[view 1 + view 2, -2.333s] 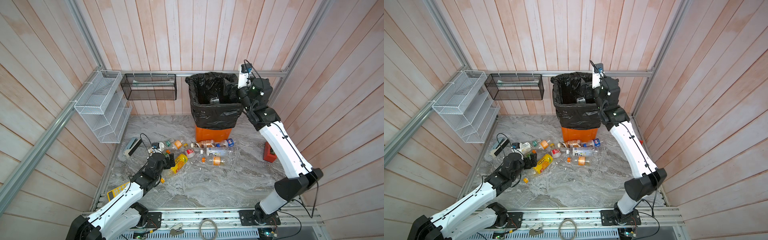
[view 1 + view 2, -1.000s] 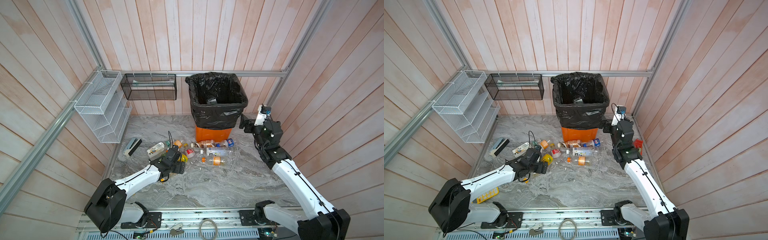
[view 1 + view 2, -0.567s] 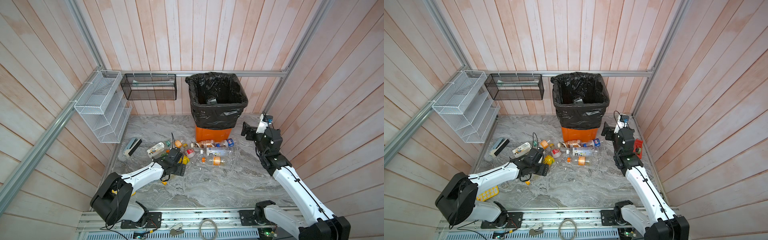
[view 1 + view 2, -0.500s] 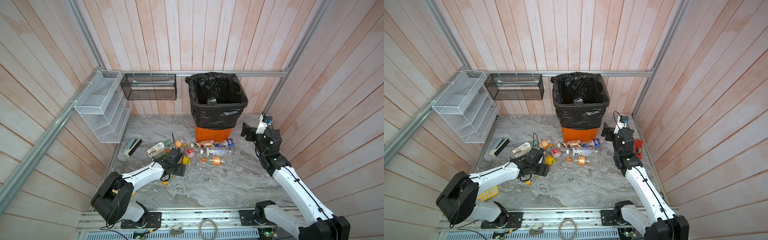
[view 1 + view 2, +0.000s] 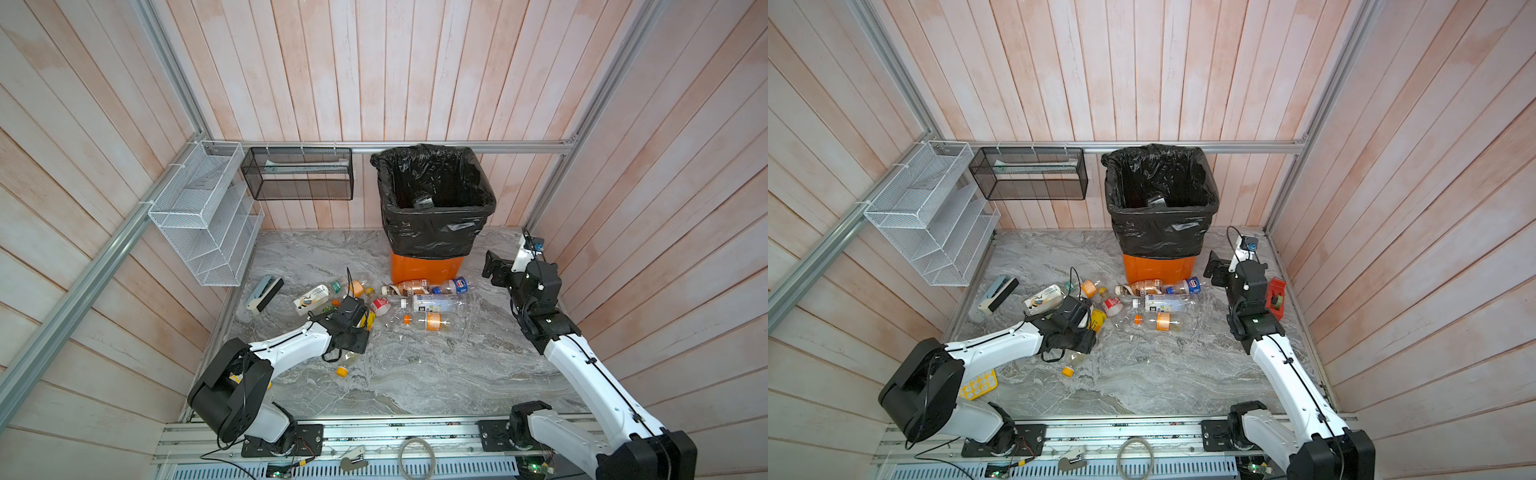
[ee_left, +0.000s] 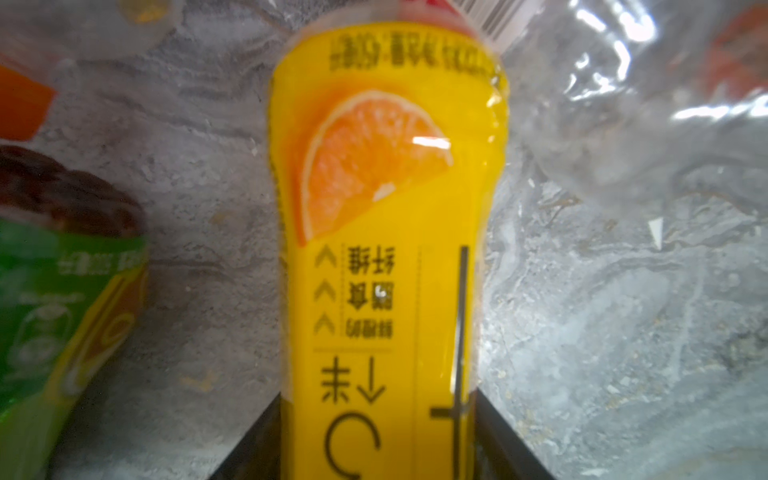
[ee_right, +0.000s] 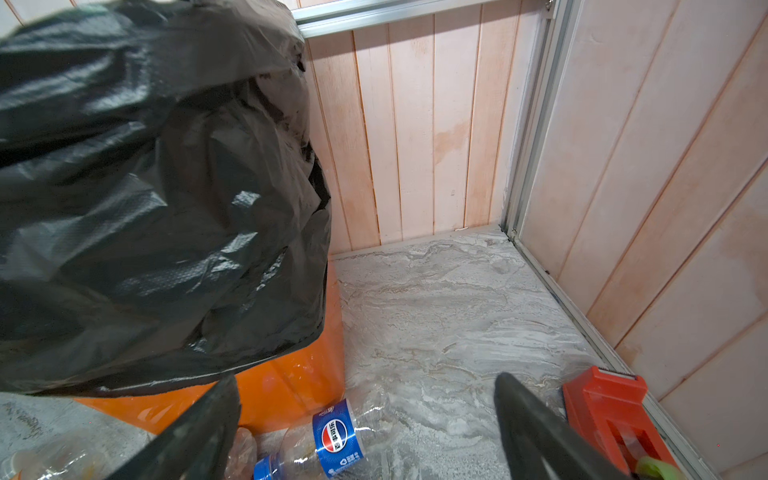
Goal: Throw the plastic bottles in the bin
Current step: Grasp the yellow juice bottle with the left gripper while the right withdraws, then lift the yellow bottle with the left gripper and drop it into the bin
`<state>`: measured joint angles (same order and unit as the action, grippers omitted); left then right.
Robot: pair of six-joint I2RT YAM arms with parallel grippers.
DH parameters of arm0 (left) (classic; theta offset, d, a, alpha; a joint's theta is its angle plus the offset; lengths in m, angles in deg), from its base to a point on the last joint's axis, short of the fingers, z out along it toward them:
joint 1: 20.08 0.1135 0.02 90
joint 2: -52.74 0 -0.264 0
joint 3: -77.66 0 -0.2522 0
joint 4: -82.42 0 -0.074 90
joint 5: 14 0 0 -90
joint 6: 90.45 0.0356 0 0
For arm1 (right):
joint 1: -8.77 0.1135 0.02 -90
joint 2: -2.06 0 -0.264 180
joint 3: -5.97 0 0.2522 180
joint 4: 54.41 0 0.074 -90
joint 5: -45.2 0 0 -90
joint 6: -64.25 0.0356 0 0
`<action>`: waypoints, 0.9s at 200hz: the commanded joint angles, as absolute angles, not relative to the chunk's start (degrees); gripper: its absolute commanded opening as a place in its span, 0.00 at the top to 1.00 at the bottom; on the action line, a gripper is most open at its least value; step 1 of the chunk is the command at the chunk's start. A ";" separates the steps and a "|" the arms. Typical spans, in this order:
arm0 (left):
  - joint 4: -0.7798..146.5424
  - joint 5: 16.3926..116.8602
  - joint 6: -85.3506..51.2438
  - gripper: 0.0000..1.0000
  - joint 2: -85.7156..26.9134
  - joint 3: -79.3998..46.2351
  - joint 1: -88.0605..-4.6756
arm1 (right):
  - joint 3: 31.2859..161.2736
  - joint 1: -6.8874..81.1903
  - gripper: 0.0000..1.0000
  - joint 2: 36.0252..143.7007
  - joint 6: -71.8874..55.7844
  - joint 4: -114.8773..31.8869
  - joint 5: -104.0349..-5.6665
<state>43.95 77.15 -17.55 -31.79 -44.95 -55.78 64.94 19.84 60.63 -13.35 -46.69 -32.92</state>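
Observation:
Several plastic bottles lie scattered on the marble floor in front of the bin, an orange bin with a black bag. One bottle lies inside it. My left gripper is low on the floor at the left of the pile. Its two black fingers press both sides of a yellow-labelled bottle with an orange slice on it, also seen in both top views. My right gripper hangs open beside the bin's right side. Below its spread fingers lies a blue-labelled bottle.
A red tape dispenser stands by the right wall near my right gripper. A yellow calculator lies under the left arm. A black mesh basket and a white wire rack hang on the back and left walls. A black-and-white block lies left of the pile.
My left gripper reached into the pile and closed its fingers onto the yellow-labelled bottle. My right arm came down from over the bin to its right side, still open.

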 commanded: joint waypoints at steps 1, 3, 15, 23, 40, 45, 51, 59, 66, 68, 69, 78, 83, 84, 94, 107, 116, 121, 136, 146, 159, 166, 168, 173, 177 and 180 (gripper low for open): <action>43.84 75.35 -17.91 0.40 -29.63 -43.90 -56.00 | 63.91 19.32 0.04 59.35 -12.30 -47.05 -33.19; 43.87 75.24 -17.97 0.40 -29.40 -43.93 -56.02 | 63.79 19.27 0.05 59.30 -12.26 -47.01 -33.13; 44.16 74.73 -18.33 0.41 -27.42 -44.27 -55.98 | 63.11 19.10 0.04 58.88 -12.13 -46.98 -32.96; 44.46 74.52 -18.67 0.42 -25.89 -44.43 -55.98 | 62.60 18.97 0.05 58.54 -12.04 -46.98 -32.69; 44.73 75.08 -19.14 0.45 -22.33 -44.47 -56.00 | 61.55 18.79 0.05 57.67 -11.67 -46.96 -31.97; 44.82 75.87 -19.21 0.46 -21.00 -44.46 -55.98 | 61.25 18.74 0.04 57.39 -11.54 -46.98 -31.72; 45.25 76.79 -19.34 0.48 -19.38 -44.56 -56.02 | 60.80 18.74 0.04 57.00 -11.28 -47.01 -31.41; 45.99 77.62 -19.18 0.48 -17.24 -44.69 -56.02 | 60.28 18.72 0.05 56.47 -11.09 -46.98 -30.89; 46.83 78.43 -18.91 0.48 -15.04 -44.76 -56.03 | 59.76 18.77 0.04 55.91 -10.99 -47.04 -30.48; 47.05 78.58 -18.91 0.48 -14.37 -44.69 -56.03 | 59.69 18.72 0.05 55.78 -10.92 -47.05 -30.30; 47.18 78.74 -18.86 0.48 -14.08 -44.66 -55.98 | 59.61 18.71 0.04 55.60 -10.91 -47.10 -30.25; 48.11 79.85 -18.40 0.48 -11.38 -44.40 -56.02 | 58.99 18.64 0.05 54.74 -10.83 -47.23 -29.56; 48.77 80.68 -18.28 0.48 -9.90 -44.10 -56.01 | 58.59 18.62 0.05 54.20 -10.73 -47.34 -29.20; 48.92 80.89 -18.20 0.48 -9.60 -43.97 -56.02 | 58.54 18.62 0.05 54.10 -10.68 -47.38 -29.13; 50.50 83.80 -17.41 0.47 -6.77 -42.94 -56.01 | 57.42 18.63 0.05 52.81 -10.43 -48.05 -28.69; 54.65 87.57 -14.73 0.47 -3.63 -41.06 -55.91 | 55.37 18.61 0.04 51.00 -9.91 -49.48 -28.62; 58.63 89.55 -12.64 0.46 -2.33 -39.05 -55.88 | 54.30 18.61 0.04 50.10 -9.35 -50.01 -28.76; 60.98 89.95 -11.43 0.46 -2.14 -37.80 -55.93 | 53.60 18.61 0.04 49.76 -8.92 -50.09 -28.87; 68.78 89.32 -8.36 0.46 -3.41 -33.40 -55.92 | 51.95 18.61 0.04 48.85 -7.45 -50.01 -29.47; 73.78 87.67 -6.97 0.46 -5.34 -30.15 -55.90 | 50.92 18.61 0.04 48.64 -6.66 -49.80 -30.14; 79.90 84.57 -5.30 0.47 -9.46 -25.42 -55.90 | 49.78 18.66 0.04 48.30 -5.75 -49.36 -30.41; 82.84 83.69 -5.22 0.46 -11.98 -22.59 -55.89 | 49.20 18.61 0.04 48.08 -5.54 -49.32 -30.51; 83.59 83.57 -4.10 0.46 -13.03 -21.57 -55.86 | 49.02 18.61 0.04 48.04 -5.47 -49.34 -30.55; 85.18 82.70 -3.19 0.46 -15.50 -18.97 -55.61 | 48.76 18.62 0.04 47.90 -5.27 -49.35 -30.64; 86.14 81.81 -2.90 0.46 -17.52 -16.65 -55.32 | 48.64 18.66 0.04 47.77 -5.16 -49.35 -30.69; 86.58 81.12 -2.87 0.46 -19.37 -14.84 -55.12 | 48.52 18.62 0.04 47.77 -5.12 -49.35 -30.78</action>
